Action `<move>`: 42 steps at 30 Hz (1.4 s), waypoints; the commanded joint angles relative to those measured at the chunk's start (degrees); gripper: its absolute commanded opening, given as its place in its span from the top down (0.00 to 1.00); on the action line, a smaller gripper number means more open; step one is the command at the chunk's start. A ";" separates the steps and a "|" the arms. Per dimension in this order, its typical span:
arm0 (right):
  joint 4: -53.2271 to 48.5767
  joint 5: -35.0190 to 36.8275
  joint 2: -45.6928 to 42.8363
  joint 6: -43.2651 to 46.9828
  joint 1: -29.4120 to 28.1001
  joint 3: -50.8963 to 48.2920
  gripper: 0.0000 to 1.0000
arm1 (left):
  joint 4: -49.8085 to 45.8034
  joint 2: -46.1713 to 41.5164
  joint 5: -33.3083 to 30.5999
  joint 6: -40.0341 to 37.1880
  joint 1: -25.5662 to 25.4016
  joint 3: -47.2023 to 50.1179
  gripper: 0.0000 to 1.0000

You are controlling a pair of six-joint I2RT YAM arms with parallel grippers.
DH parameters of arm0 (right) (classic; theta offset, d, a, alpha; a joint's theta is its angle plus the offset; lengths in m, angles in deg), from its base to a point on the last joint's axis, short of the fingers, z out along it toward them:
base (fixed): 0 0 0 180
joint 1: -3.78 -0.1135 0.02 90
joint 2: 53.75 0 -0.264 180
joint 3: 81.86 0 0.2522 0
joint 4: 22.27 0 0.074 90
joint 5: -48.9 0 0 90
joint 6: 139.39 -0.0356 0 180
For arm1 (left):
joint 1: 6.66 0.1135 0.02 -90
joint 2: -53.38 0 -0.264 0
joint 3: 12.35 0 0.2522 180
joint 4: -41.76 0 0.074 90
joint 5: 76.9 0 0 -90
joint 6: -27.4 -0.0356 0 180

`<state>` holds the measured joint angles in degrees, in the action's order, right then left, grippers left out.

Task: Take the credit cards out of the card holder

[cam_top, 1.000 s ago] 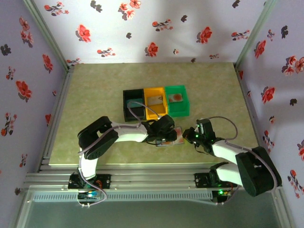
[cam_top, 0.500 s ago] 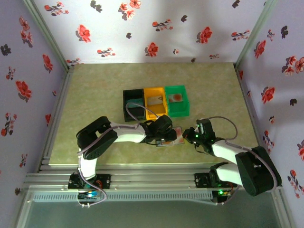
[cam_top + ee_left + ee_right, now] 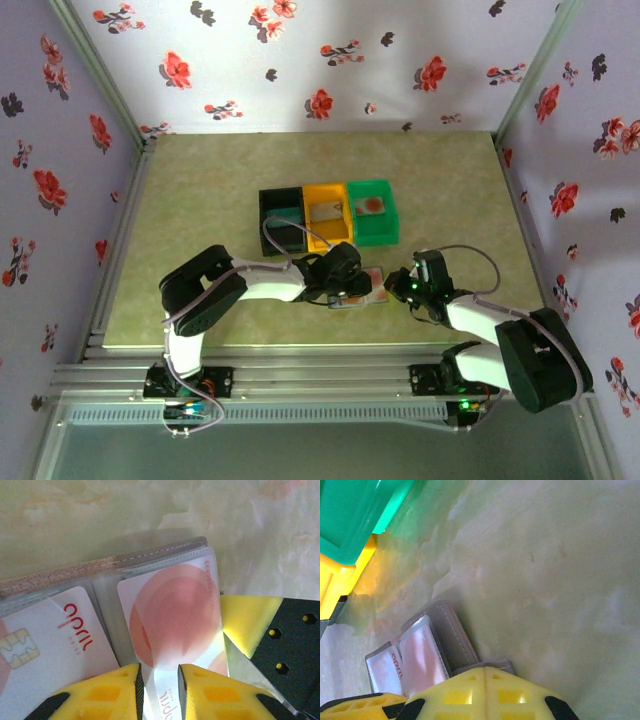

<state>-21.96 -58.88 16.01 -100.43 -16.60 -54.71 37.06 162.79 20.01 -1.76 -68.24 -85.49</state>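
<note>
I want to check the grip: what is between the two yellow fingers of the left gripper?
In the left wrist view, the edge of a pale credit card with a red-orange blot lies between the left gripper fingers, partly out of the card holder.

A robot test booth: flower-papered walls (image 3: pixel 300 60) on aluminium posts (image 3: pixel 100 75) enclose a mottled green tabletop (image 3: pixel 200 200) with arms bolted to a rail (image 3: pixel 320 378).

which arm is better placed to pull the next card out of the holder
Left. Its end effector already straddles the edge of the pale card with the red-orange blot, while the right end effector is shut, pinning the card holder.
</note>
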 commanded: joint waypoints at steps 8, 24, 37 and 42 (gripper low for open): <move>-5.50 -0.15 3.42 0.51 -2.21 -1.87 1.00 | 17.29 -2.26 5.46 1.78 -0.56 0.72 0.73; -5.45 -0.32 3.11 0.51 -2.25 -1.96 1.00 | 24.78 -3.39 6.68 4.13 -0.03 3.91 0.72; -5.45 -0.32 2.93 0.60 -2.21 -1.96 1.00 | 29.03 -4.38 6.82 5.47 0.15 5.84 0.72; -5.51 -0.41 2.84 0.60 -2.25 -1.93 1.00 | 30.49 -4.57 7.23 6.07 0.15 6.11 0.72</move>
<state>-21.48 -58.49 16.18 -100.43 -16.80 -54.69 56.23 160.51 23.58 3.53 -67.13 -77.68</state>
